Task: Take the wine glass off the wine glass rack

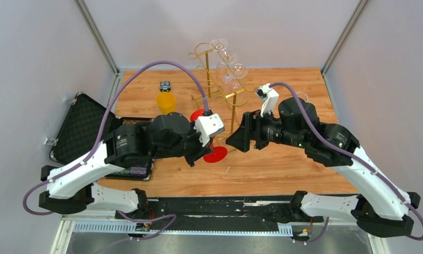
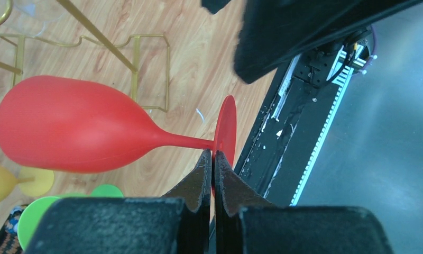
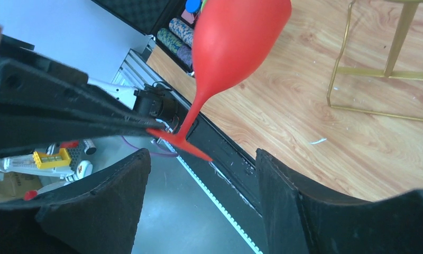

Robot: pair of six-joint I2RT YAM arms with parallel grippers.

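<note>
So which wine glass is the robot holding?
The red wine glass, pinched at its foot by the left gripper. The clear glasses hang on the gold rack, away from both grippers.

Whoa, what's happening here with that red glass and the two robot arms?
The left gripper is shut on the foot of a red wine glass, holding it on its side above the wooden table. The glass looks clear of the gold wine glass rack behind it. The right gripper hangs open close by, facing the glass without touching it. Clear glasses hang on the rack.
</note>
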